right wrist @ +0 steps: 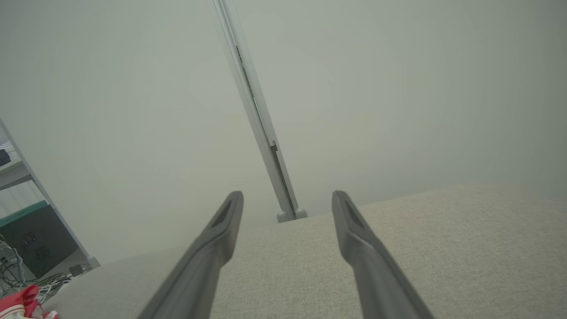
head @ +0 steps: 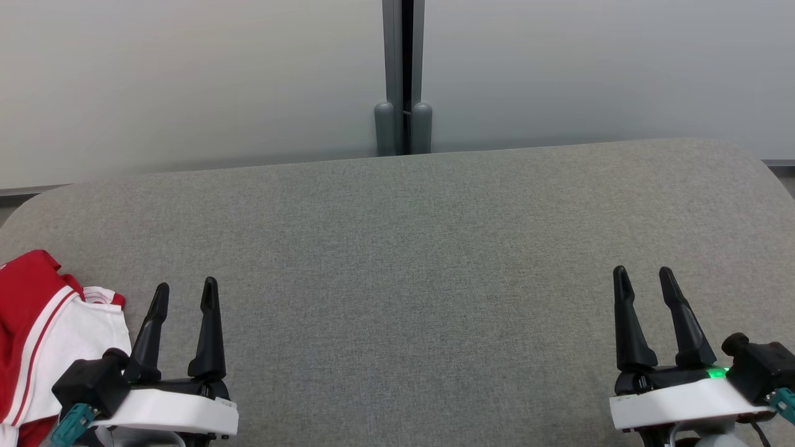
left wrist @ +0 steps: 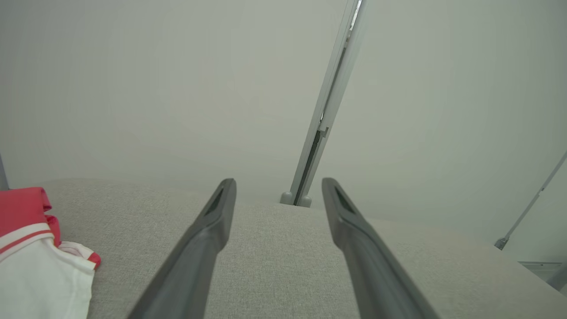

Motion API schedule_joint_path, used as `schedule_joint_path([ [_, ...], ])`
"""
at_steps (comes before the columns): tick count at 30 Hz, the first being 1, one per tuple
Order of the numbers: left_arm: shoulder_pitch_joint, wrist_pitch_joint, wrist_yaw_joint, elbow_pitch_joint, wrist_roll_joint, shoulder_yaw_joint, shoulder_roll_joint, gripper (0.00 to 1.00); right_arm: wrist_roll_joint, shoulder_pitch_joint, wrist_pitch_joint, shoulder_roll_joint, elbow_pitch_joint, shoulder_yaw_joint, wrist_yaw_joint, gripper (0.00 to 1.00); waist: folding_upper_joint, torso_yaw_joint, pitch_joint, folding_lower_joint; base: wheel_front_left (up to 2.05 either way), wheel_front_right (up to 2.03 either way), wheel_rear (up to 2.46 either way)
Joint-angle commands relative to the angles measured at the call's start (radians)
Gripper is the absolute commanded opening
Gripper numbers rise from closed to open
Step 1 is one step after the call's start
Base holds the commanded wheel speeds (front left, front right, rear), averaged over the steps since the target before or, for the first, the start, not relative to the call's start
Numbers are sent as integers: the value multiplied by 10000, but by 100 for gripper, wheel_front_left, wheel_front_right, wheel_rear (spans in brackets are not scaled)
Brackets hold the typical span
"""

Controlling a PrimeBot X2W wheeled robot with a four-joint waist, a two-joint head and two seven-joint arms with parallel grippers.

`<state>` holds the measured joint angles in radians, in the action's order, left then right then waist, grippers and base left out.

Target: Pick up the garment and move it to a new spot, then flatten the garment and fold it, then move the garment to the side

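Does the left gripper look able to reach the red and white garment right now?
Probably yes: the garment lies just beside the open left gripper on the grey surface, with nothing between them.

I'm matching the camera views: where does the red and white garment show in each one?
Head view: garment at lower left edge, beside the left end effector.
Left wrist view: garment, lower left corner.
Right wrist view: garment, bottom left corner.
Shared landmark: grey partition post.
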<state>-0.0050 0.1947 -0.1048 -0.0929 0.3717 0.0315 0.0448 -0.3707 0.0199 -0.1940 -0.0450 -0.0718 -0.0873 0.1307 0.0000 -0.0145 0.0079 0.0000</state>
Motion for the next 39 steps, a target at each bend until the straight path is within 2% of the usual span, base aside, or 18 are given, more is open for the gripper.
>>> schedule_joint_path([
  [1, -27, 84, 74, 123, -262, 27, 56, 100, 271, -36, -104, -58, 155, -26, 0, 100, 0, 4, 5, 0, 0, 0, 0],
  [30, 138, 635, -131, 57, -2507, -121, 76, 100, 2494, -328, -658, -69, -171, 255, 0, 100, 0, 60, 68, 0, 0, 0, 0],
  [39, 205, 703, -182, -210, -2602, -168, 78, 100, 2759, -385, -732, -71, -612, 219, 0, 100, 0, 27, -47, 0, 0, 0, 0],
])
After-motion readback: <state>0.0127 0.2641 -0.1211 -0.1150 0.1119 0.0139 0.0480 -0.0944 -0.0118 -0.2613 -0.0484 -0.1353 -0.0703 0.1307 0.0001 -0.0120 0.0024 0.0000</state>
